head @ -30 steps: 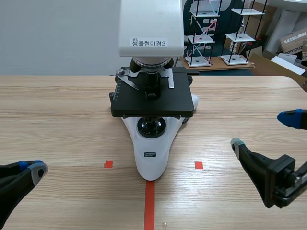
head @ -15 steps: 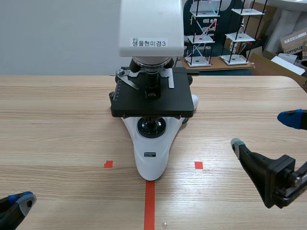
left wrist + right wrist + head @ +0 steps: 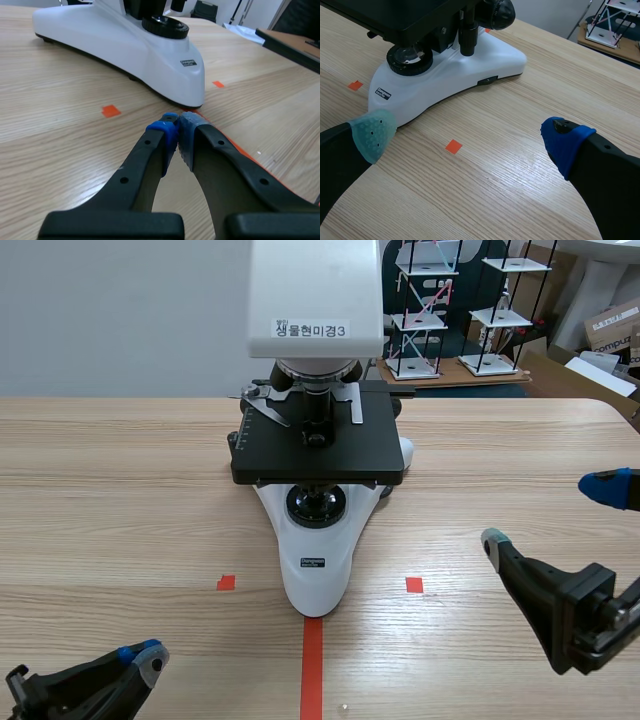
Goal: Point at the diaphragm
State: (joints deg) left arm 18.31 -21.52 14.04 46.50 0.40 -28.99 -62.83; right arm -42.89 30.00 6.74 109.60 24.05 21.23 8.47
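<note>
A white and black microscope point(image 3: 317, 390) stands mid-table, its black stage point(image 3: 318, 455) above a black round light ring point(image 3: 317, 505) on the white base point(image 3: 316, 575). The parts under the stage point(image 3: 427, 35) show only partly in the right wrist view. My left gripper point(image 3: 148, 654) lies low at the near left, shut on nothing. Its tips point(image 3: 177, 125) sit well to the left of the base's front end point(image 3: 192, 82). My right gripper point(image 3: 548, 512) stands open to the right of the microscope. Between its fingers point(image 3: 469, 135) is only bare table.
Orange-red tape squares point(image 3: 226, 582) point(image 3: 414, 584) and a tape line point(image 3: 312, 665) mark the table in front of the microscope. Wire racks point(image 3: 430, 310) and cardboard boxes point(image 3: 610, 330) stand behind the table's far edge.
My left gripper dropped toward the near edge, then swung right along it; its tips now point at the microscope base. The right arm and the microscope have not moved.
</note>
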